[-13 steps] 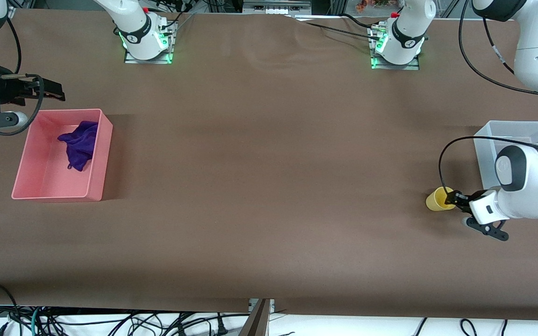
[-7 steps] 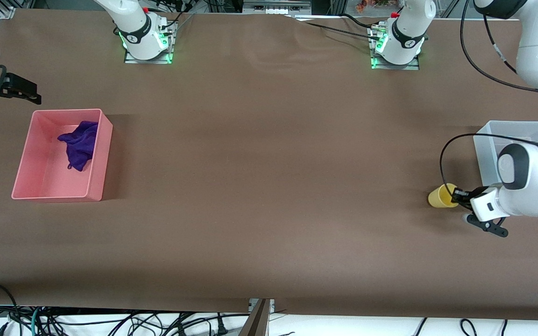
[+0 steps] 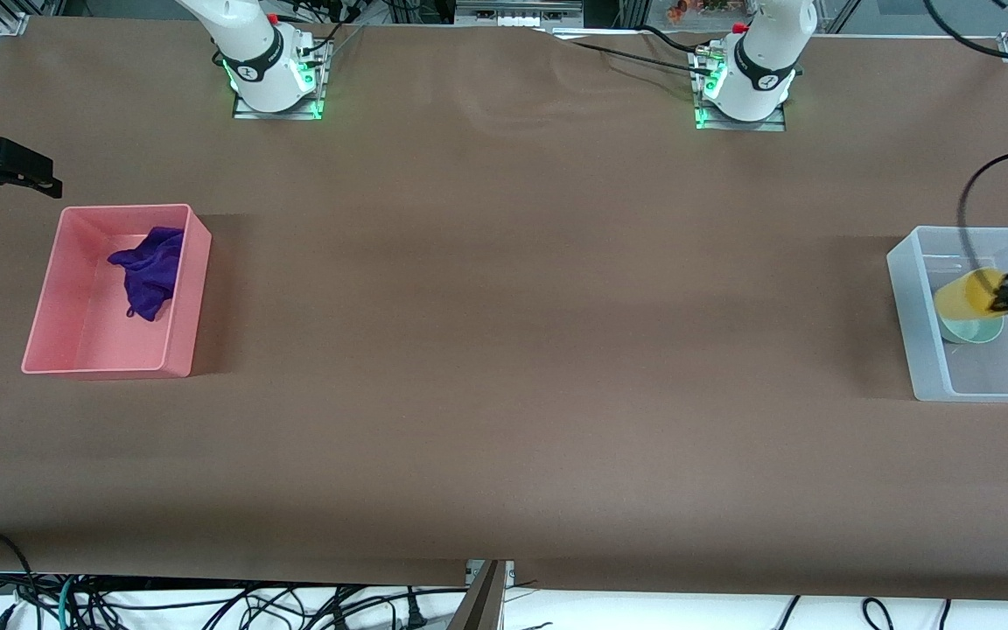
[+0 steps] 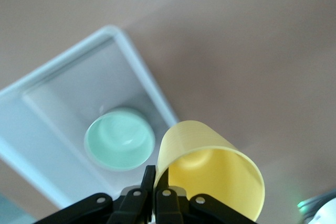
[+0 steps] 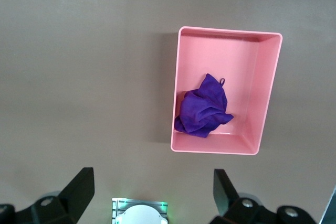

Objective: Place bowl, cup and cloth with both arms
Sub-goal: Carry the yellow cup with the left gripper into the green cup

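Cup [image 4: 210, 174]: plain yellow, tilted | left gripper [image 4: 154, 190] jaws clamped on rim | right gripper [image 5: 152, 192] jaws apart

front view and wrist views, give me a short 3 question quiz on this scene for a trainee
1. True or false: the cloth lies in the pink bin.
2. What does the left gripper hold? A) the bowl B) the cup C) nothing
3. Fill in: the bowl sits in the ____ bin.

Key
1. True.
2. B: it is shut on the cup, over the clear bin.
3. Clear.

The right gripper is open, up at the right arm's end of the table.
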